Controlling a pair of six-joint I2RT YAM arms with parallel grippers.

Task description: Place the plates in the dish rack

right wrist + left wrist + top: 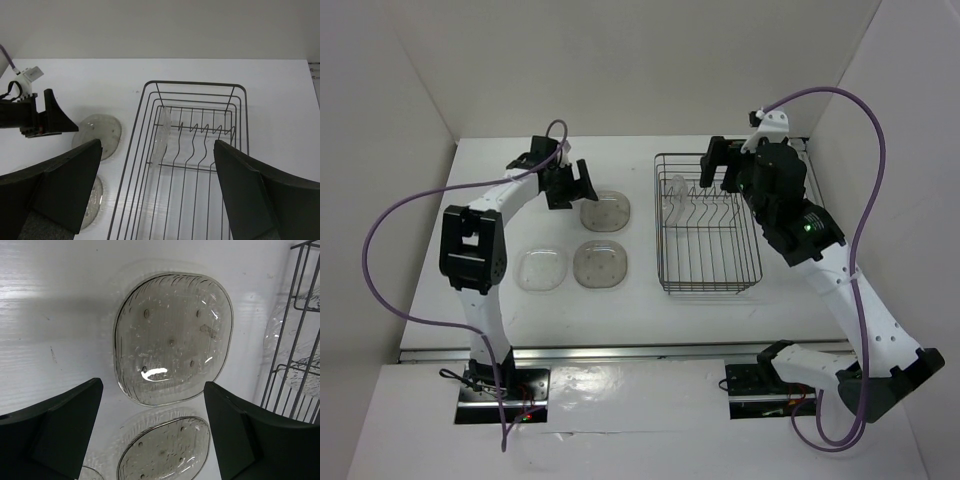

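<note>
The dish rack (712,288) stands right of centre, with one clear plate (675,196) upright in its tines at the far left end. Three plates lie flat on the table to its left: a greyish-tan one (606,211) at the back, another greyish-tan one (601,263) in front of it, and a clear one (541,269) furthest left. My left gripper (570,188) is open and empty, hovering just left of and above the back plate (172,337). My right gripper (721,172) is open and empty above the rack's far end (195,83).
White walls close the table at the back and both sides. The rack's wires (285,325) stand close to the right of the back plate. The racked plate (161,135) takes the leftmost slot. The left gripper (45,120) shows in the right wrist view.
</note>
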